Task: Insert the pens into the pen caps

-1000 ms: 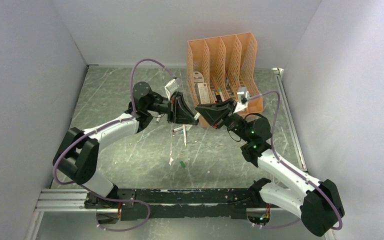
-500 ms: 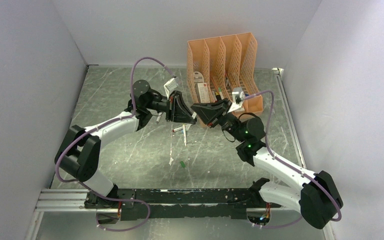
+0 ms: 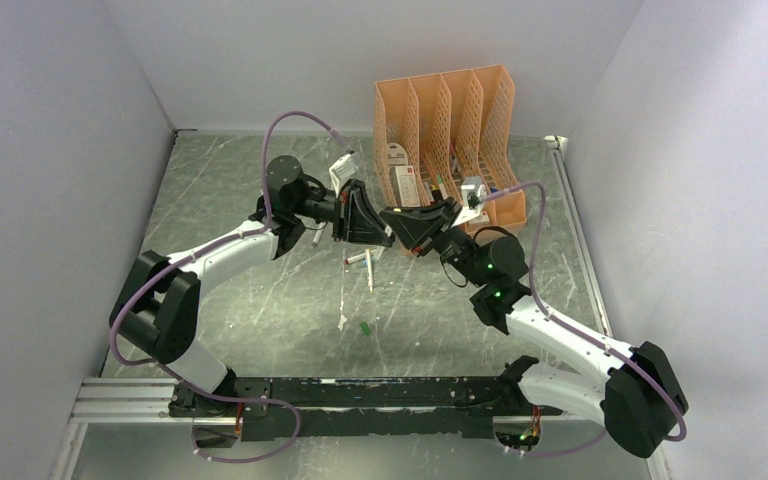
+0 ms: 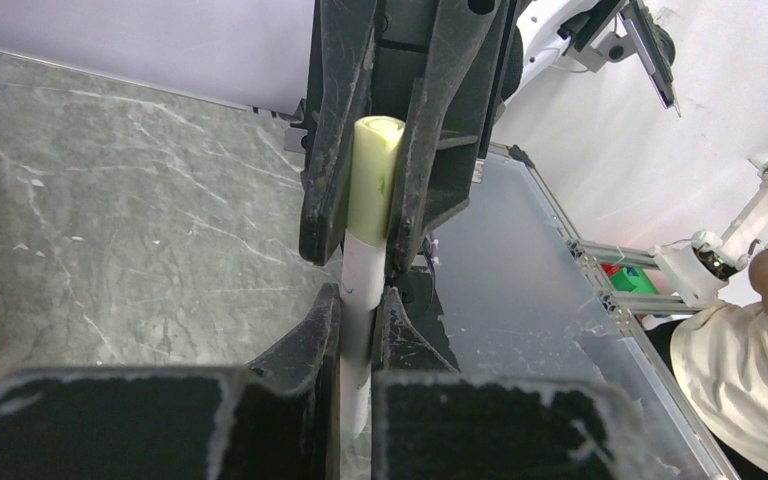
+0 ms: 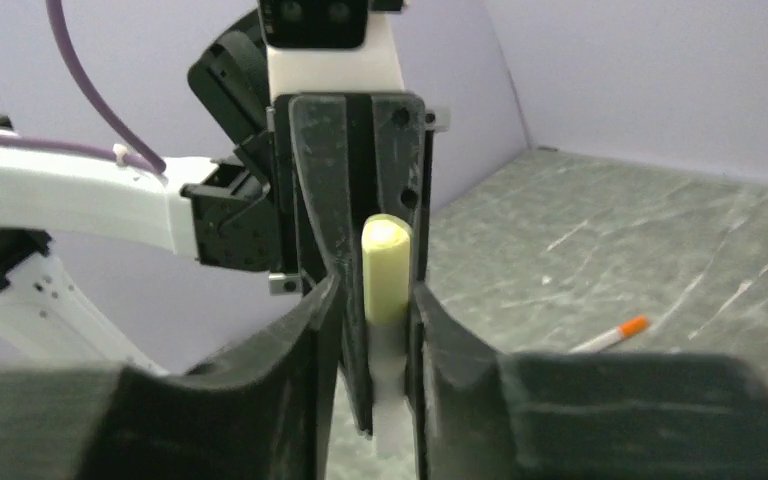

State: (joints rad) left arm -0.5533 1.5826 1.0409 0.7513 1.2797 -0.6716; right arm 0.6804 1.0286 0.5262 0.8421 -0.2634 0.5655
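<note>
Above the table's middle my two grippers meet tip to tip. A white-barrelled pen [image 4: 360,280] stands between them with a pale yellow-green pen cap [image 4: 374,180] on its upper end. My left gripper [image 4: 360,300] is shut on the white barrel. My right gripper [image 5: 375,295] closes on the capped end, its fingers [image 4: 325,150] flanking the cap [image 5: 385,270]. Seen from the top camera, the left gripper [image 3: 378,232] and right gripper [image 3: 396,220] meet and hide most of the pen.
Loose pens [image 3: 368,268] lie on the marbled table below the grippers, one with an orange tip [image 5: 615,335]. A small green cap [image 3: 364,327] lies nearer the bases. The peach lattice organiser [image 3: 450,120] stands close behind the right gripper.
My right gripper has moved a little to the left, closing in on the left gripper. The left arm has barely moved.
</note>
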